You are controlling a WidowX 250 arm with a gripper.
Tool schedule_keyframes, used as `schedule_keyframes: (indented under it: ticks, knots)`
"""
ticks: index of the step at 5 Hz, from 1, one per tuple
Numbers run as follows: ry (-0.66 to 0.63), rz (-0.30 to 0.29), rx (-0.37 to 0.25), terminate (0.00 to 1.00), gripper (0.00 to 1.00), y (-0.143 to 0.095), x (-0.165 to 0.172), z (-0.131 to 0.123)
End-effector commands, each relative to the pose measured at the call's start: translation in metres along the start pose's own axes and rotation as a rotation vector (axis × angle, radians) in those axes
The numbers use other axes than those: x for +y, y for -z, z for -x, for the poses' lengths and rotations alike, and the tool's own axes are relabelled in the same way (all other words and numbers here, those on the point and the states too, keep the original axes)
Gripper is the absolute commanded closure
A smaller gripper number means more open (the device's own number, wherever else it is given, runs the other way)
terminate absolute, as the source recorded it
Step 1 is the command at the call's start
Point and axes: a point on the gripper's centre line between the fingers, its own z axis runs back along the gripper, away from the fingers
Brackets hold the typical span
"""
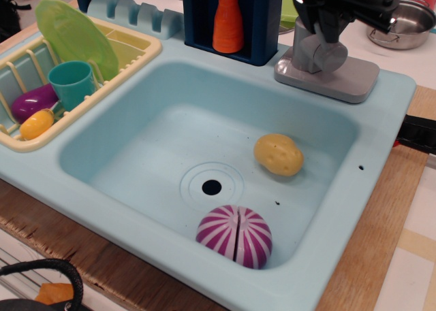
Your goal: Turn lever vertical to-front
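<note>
The gripper (335,15) covers the lever; whether its fingers are clamped, I cannot tell. It could slip off the faucet (325,60) hub.

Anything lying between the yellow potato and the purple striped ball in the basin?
No. In the single view, only bare blue basin floor separates the potato from the striped ball; the drain sits off to the left.
</note>
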Motion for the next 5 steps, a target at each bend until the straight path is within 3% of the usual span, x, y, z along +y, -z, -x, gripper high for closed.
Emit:
schedule_keyframes:
  ticks: [1,3,4,5]
  knots:
    - [-0.025,-0.049,0.08,0.0,1.0,0.001,0.045,0.035]
    - [-0.078,0.011,0.172,0.0,1.0,0.009,0.052,0.058]
    - [-0.137,0.062,0.21,0.0,0.0,0.007,0.051,0.056]
    - [-0.137,0.062,0.21,1.0,0.0,0.007,0.051,0.056]
